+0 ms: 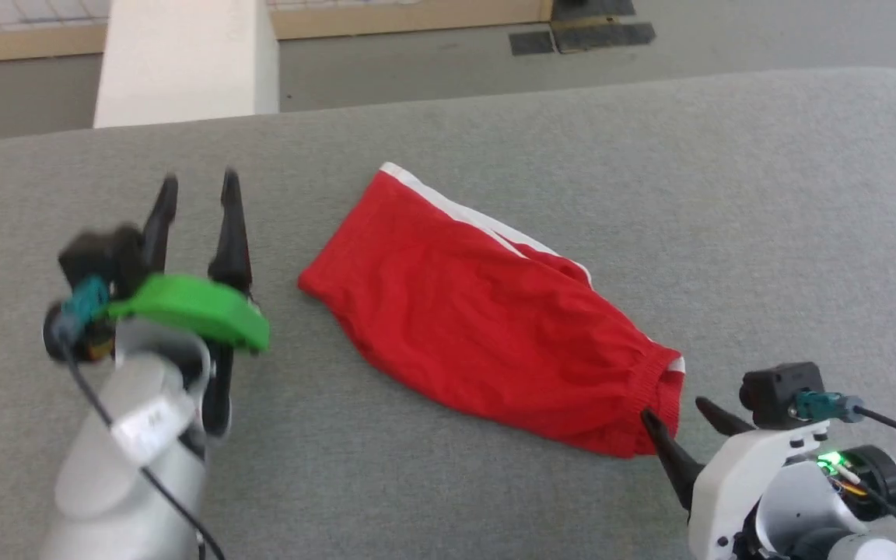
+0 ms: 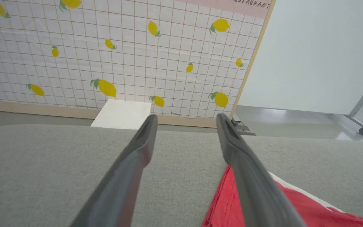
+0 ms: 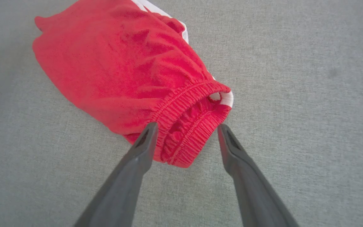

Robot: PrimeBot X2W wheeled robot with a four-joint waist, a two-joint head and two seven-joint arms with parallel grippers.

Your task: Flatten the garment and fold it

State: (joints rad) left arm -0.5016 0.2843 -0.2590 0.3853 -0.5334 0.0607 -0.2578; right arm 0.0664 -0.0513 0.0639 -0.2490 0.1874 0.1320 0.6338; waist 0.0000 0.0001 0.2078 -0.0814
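Note:
The red shorts (image 1: 479,311) lie folded lengthwise on the grey table, running from far left to near right, a white stripe along their far edge. My left gripper (image 1: 197,180) hovers open to the left of the leg end, apart from the cloth; the shorts (image 2: 232,205) peek out beside its right finger. My right gripper (image 1: 673,411) is open at the elastic waistband (image 3: 187,132), its fingertips either side of the gathered band end with nothing held. The shorts (image 3: 121,60) stretch away from it.
The grey cloth-covered table (image 1: 767,194) spreads widely around the shorts. A white block (image 1: 183,62) stands beyond the table's far edge. Behind it is a lemon-patterned tiled wall (image 2: 121,53) and a white panel on castors (image 2: 320,53).

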